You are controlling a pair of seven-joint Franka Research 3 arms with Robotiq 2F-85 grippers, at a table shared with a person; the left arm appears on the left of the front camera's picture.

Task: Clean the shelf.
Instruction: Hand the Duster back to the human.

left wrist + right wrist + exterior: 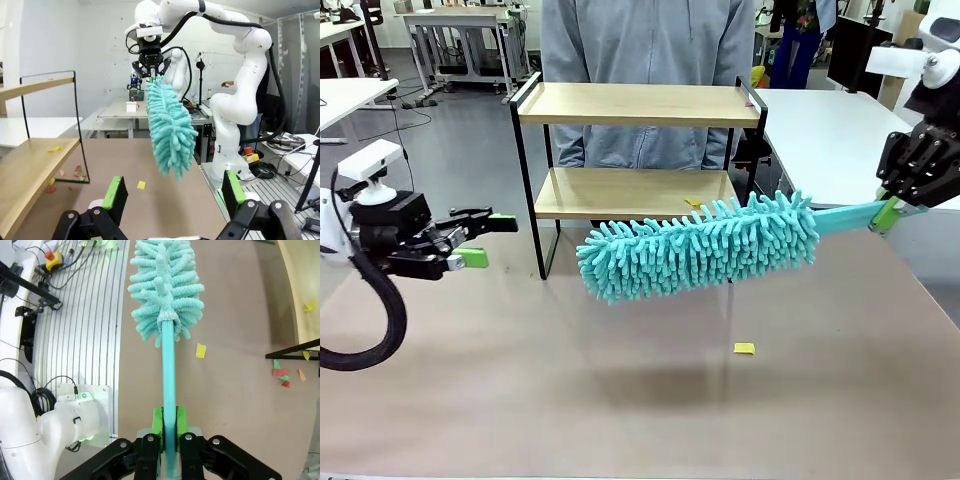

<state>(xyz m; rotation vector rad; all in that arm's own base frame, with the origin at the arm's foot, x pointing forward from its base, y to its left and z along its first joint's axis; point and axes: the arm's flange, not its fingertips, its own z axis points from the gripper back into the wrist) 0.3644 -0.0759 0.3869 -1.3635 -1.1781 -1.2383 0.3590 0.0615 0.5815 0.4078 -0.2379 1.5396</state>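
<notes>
With the duster (700, 245) clamped by its handle in the shut right gripper (886, 215) and hung before the shelf (638, 104) at the bench's far side, the rack could be knocked by a low sweep, while the left gripper (480, 240) is held wide open and empty.

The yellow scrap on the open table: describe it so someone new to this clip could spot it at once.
Start at the shelf at the table's far side, then come toward the robot past the teal duster. The yellow scrap lies alone on the bare brown table, unlike the scrap on the lower board.
</notes>
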